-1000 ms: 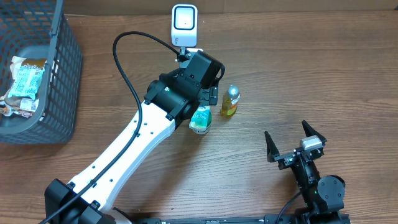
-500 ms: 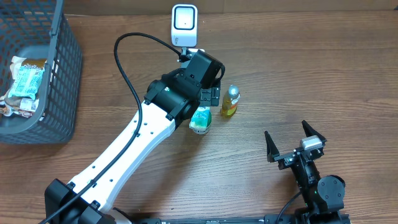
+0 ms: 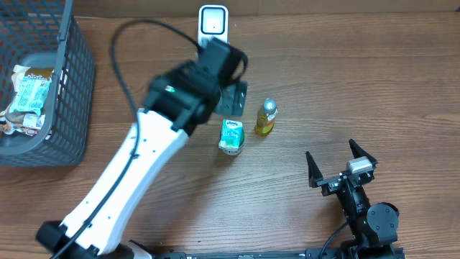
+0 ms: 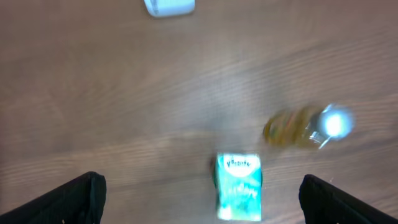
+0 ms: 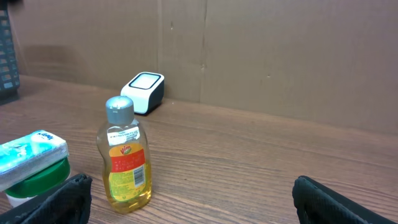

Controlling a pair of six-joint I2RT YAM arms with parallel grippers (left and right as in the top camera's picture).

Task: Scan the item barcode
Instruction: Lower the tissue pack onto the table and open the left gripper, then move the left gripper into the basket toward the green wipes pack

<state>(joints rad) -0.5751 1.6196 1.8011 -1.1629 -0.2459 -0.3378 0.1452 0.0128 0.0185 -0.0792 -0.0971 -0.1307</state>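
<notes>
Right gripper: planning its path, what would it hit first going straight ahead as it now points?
Way looks free to the back wall; the yellow bottle seems left of that line.

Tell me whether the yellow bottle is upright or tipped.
Upright: the bottle stands on its base in the right wrist view, grey cap on top.

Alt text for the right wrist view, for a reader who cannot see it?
A yellow bottle with a grey cap stands upright on a wooden table, a green and white item at its left, a white scanner behind it near a cardboard wall. Dark open fingers frame the lower corners.
</notes>
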